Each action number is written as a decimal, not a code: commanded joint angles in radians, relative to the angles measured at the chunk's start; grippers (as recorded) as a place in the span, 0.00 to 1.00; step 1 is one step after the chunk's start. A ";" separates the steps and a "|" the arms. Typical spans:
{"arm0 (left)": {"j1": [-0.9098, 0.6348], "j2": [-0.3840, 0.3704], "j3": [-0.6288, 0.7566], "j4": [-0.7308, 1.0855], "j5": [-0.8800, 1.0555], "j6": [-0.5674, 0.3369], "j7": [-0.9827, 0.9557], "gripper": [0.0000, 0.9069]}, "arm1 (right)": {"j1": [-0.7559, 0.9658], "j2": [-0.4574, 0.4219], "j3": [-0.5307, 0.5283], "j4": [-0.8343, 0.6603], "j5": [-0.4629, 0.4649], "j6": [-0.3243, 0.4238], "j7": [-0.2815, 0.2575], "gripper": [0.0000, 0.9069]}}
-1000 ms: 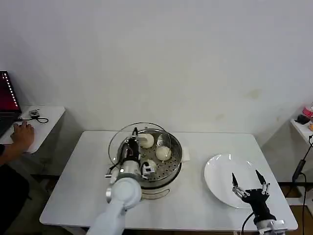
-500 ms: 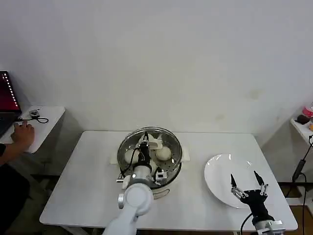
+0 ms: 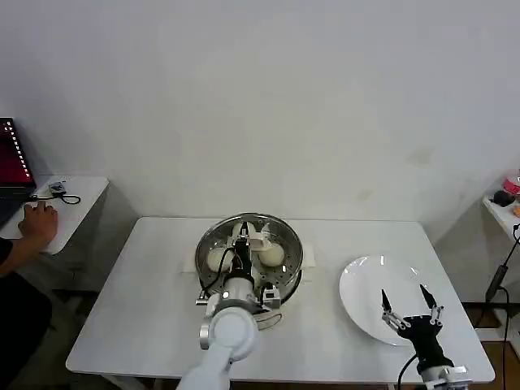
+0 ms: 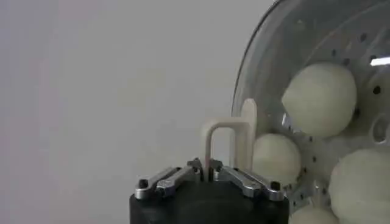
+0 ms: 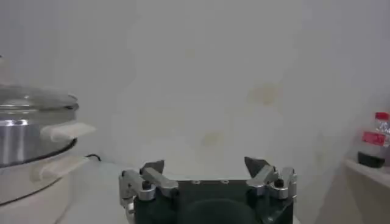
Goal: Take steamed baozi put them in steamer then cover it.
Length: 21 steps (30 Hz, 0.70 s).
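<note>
The steel steamer [image 3: 289, 271] stands mid-table with a glass lid [image 3: 283, 236] lying level over it. My left gripper [image 3: 244, 243] is above its centre, shut on the lid's cream loop handle [image 4: 225, 135]. Off-white steamed baozi [image 3: 272, 254] show through the glass; the left wrist view has four of them [image 4: 320, 98] on the perforated tray. Over the white plate [image 3: 366, 280], my right gripper [image 3: 403, 292] is open with nothing between its fingers. From the right wrist, that gripper [image 5: 204, 164] looks toward the back wall, with the covered steamer [image 5: 27, 137] at the left edge.
The white table [image 3: 138, 317] has bare room to the left and in front of the steamer. A side desk [image 3: 69, 195] at far left holds a laptop, with a person's hand on it. A shelf with a bottle [image 5: 373, 140] stands at far right.
My left gripper has carried the glass lid rightward from the steamer's left side until it sits centred over the steamer. The right gripper has barely moved.
</note>
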 commanded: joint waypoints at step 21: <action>0.006 -0.016 0.003 0.017 0.017 -0.007 -0.009 1.00 | -0.004 0.003 -0.005 0.002 0.002 0.002 -0.003 1.00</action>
